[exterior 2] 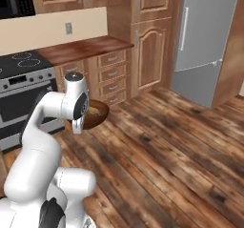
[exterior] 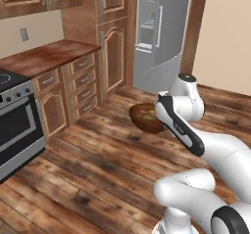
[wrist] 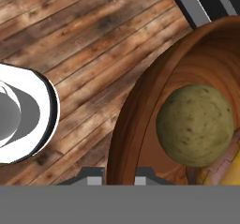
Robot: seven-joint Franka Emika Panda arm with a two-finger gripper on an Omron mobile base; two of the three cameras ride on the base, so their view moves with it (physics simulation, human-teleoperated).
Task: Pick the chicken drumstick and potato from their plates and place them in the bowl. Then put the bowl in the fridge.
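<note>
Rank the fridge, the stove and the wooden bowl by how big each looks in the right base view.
1. Fridge, largest.
2. Stove, clearly smaller in the picture, though cut off at the left edge.
3. Wooden bowl, smallest, partly hidden behind the arm.

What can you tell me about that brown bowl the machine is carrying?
The bowl is round, deep and dark brown, with wood-like grain rings inside. It is held up off the plank floor, roughly level, in front of the white arm. The claw is shut on its rim, one tip inside and one outside. Inside lie a round, speckled, greenish-brown potato and, beside it, a bit of something yellowish. Part of the bowl is hidden behind the arm in both base views.
</note>
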